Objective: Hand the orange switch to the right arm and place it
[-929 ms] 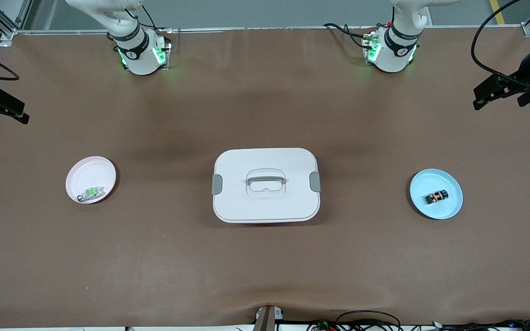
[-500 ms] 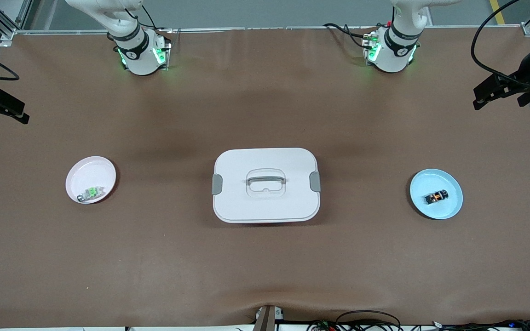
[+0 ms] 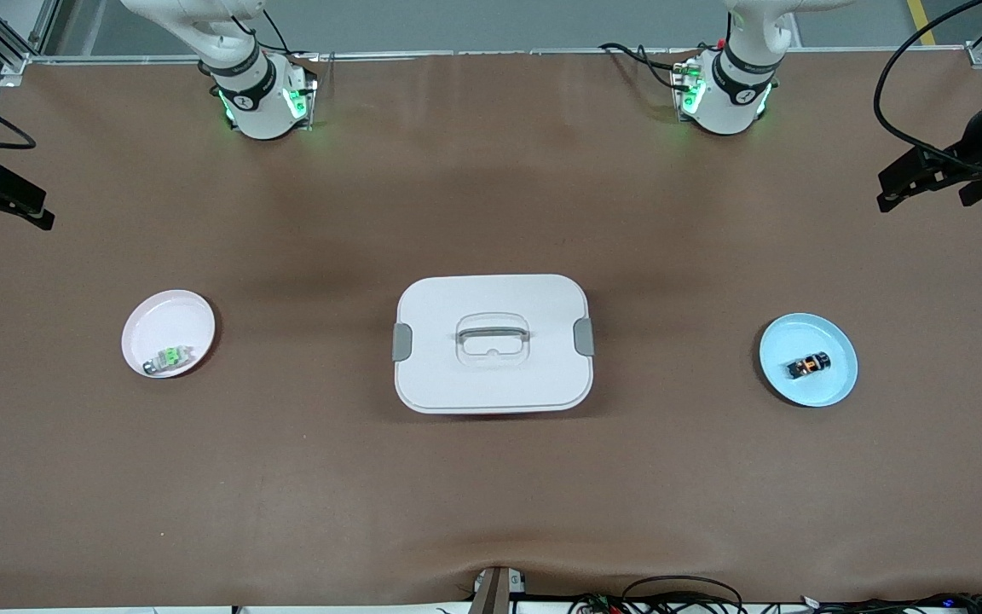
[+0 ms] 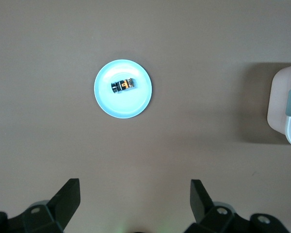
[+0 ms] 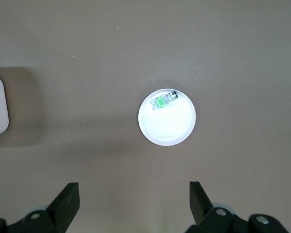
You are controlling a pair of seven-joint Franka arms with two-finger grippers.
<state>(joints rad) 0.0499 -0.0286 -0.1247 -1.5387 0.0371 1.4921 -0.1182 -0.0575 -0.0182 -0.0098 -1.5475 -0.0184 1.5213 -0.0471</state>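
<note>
Orange switch (image 3: 808, 365) lies in blue dish (image 3: 832, 389) twd left arm's end of table, untouched; also seen in left wrist view (image 4: 123, 85), dish (image 4: 111, 104). Left gripper (image 4: 135, 201) high above table, jaws wide, empty. Right gripper (image 5: 134, 203) likewise high, wide, empty, over pink dish (image 5: 167, 131). Pink dish (image 3: 158, 320) sits twd right arm's end w/ green switch (image 3: 170, 358) inside. White lidded box (image 3: 492, 343) at table centre, between dishes, well apart from both. Brown mat (image 3: 491, 495) covers table.
</note>
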